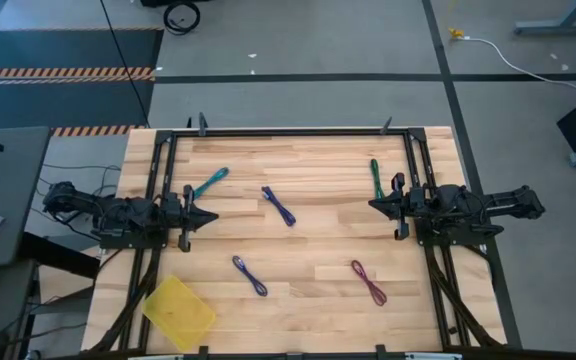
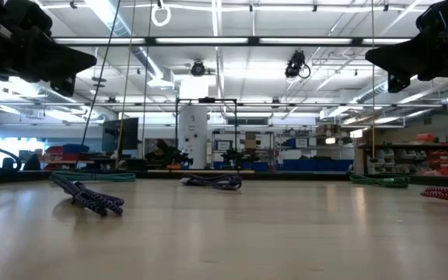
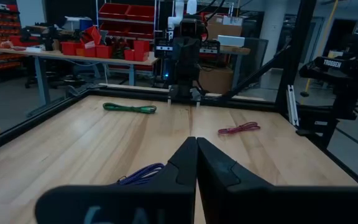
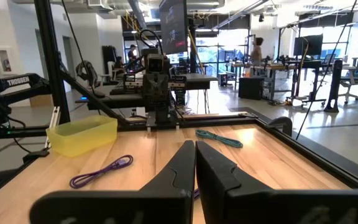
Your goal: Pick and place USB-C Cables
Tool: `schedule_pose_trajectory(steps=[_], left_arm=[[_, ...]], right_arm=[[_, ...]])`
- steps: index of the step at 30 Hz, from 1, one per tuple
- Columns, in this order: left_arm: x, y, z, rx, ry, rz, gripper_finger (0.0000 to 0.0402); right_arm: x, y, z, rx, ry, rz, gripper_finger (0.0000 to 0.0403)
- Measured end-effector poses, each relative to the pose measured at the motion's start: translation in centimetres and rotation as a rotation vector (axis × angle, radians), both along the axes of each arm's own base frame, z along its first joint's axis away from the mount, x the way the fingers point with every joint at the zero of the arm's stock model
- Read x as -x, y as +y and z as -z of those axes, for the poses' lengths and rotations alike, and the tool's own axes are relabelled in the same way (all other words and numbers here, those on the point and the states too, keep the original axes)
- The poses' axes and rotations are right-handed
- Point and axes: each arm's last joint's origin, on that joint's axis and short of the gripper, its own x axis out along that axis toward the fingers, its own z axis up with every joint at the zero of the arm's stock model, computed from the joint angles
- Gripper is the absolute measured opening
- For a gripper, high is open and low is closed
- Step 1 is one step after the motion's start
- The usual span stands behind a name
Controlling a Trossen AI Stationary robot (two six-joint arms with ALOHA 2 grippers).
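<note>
A: Our left gripper (image 1: 208, 214) and right gripper (image 1: 376, 204), both pinched closed on nothing, hover at nine and three o'clock.

B: The cables lie flat mid-table: teal (image 1: 210, 182) eleven, green (image 1: 377, 179) one, maroon (image 1: 368, 282) five. We could skate over them.

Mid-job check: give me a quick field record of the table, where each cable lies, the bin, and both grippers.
teal cable: far side, near left arm
green cable: far side, near right arm
blue-purple cable: table middle
second blue-purple cable: near side, beside the bin
maroon cable: near side, right
yellow bin: near-left corner, nothing seen inside
left gripper: shut, empty, raised at left edge
right gripper: shut, empty, raised at right edge
</note>
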Motion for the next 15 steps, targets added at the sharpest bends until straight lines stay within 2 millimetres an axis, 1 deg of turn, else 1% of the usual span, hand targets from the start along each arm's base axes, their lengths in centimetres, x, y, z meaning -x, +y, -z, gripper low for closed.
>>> schedule_pose_trajectory(steps=[7,12,15], left_arm=[[0.0,0.0,-0.01,0.009,-0.001,0.0,0.0009],[0.0,0.0,0.0,0.156,-0.013,0.004,0.0009],[0.01,0.08,-0.32,0.193,-0.049,-0.016,0.0009]], right_arm=[[0.0,0.0,0.0,0.0,0.0,0.0,0.0019],[0.0,0.0,0.01,0.0,0.001,0.0,0.0019],[0.0,0.0,-0.02,0.012,-0.001,0.002,0.0019]])
